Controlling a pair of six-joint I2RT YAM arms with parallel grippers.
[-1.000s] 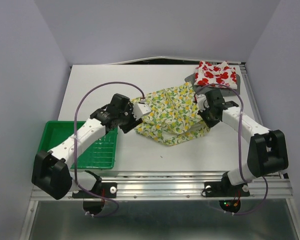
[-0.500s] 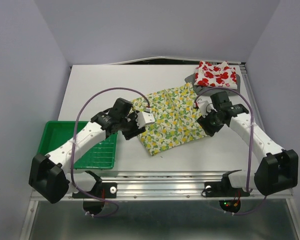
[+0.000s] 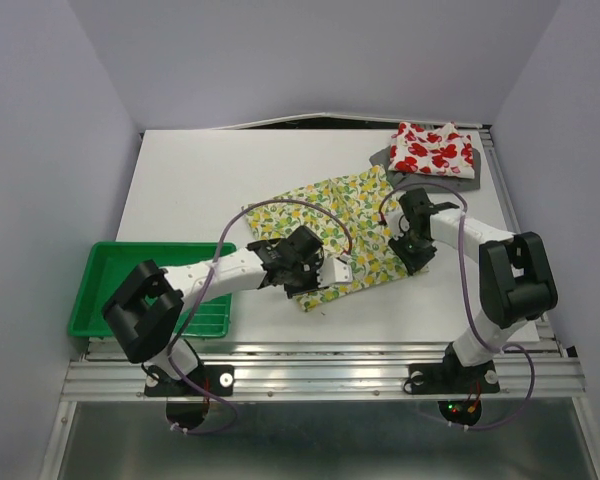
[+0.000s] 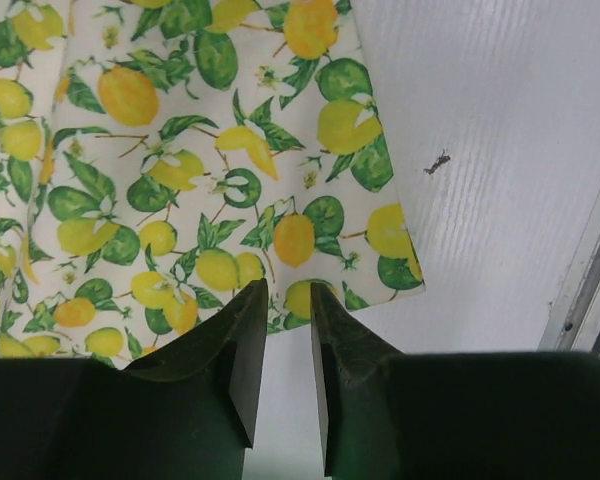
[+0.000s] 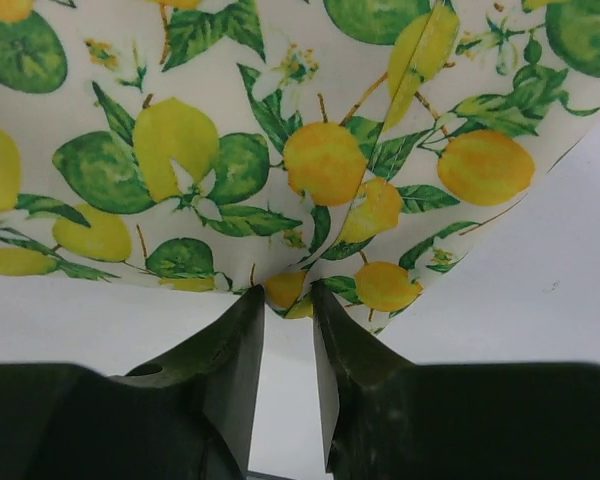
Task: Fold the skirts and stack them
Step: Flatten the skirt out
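Observation:
The lemon-print skirt (image 3: 340, 225) lies spread flat and folded in the middle of the table. My left gripper (image 3: 325, 285) is at its near left corner; in the left wrist view the skirt (image 4: 180, 180) lies flat and my left gripper (image 4: 288, 290) has its jaws part open above the hem. My right gripper (image 3: 408, 258) is at the near right edge; in the right wrist view the skirt (image 5: 280, 150) puckers into my right gripper (image 5: 288, 292), which is part open around it. The red-print skirt (image 3: 435, 148) lies folded on the grey skirt (image 3: 383, 158) at the back right.
A green plastic tray (image 3: 150, 247) sits at the near left of the table. The metal rail (image 3: 330, 350) runs along the near edge just below the skirt; it also shows in the left wrist view (image 4: 590, 290). Grey walls stand on both sides.
Both grippers have drawn the lemon skirt toward the near edge and lowered it; it lies as a flat folded sheet. The left arm reached right, the right arm pulled in.

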